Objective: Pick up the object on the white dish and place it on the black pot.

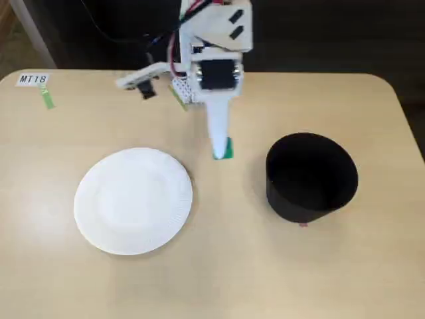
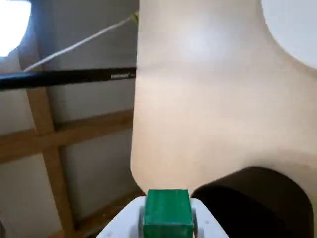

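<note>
Green block (image 2: 167, 212) sits pinched between the gripper (image 2: 167, 218) fingers, held in the air over bare table (image 1: 219, 266) between the white dish (image 1: 133, 201) and the black pot (image 1: 311, 176); dish is empty. Block looks like a small rigid cube, probably light, flat faces, so likely no crush risk; smooth sides could slip if the squeeze is off-centre. Grip on two opposite flat faces, near mid-height, looks right. In the fixed view only a green sliver shows below the fingertip. Wrist view crops the pot, the dish and the block's lower part. Pot interior is plain black, depth unreadable.
</note>
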Robot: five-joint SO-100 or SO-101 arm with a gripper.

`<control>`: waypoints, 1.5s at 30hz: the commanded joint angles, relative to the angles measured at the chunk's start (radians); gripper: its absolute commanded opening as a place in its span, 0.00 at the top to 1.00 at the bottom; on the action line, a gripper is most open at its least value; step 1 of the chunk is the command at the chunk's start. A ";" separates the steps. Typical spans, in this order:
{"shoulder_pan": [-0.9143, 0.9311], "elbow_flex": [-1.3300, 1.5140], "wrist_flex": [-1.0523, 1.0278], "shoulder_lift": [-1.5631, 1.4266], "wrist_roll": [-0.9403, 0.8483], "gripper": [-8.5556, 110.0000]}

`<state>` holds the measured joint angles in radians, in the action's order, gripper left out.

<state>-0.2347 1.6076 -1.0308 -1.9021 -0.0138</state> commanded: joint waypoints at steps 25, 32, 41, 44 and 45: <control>-0.393 0.311 0.417 0.204 -0.086 0.71; -0.385 0.314 0.348 0.190 -0.129 0.61; -0.351 0.302 0.291 0.147 -0.121 0.91; -0.308 0.291 0.219 0.094 -0.149 0.93; -0.279 0.288 0.184 0.061 -0.147 0.93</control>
<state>-0.5706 1.9282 -0.7823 -1.7564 -0.1519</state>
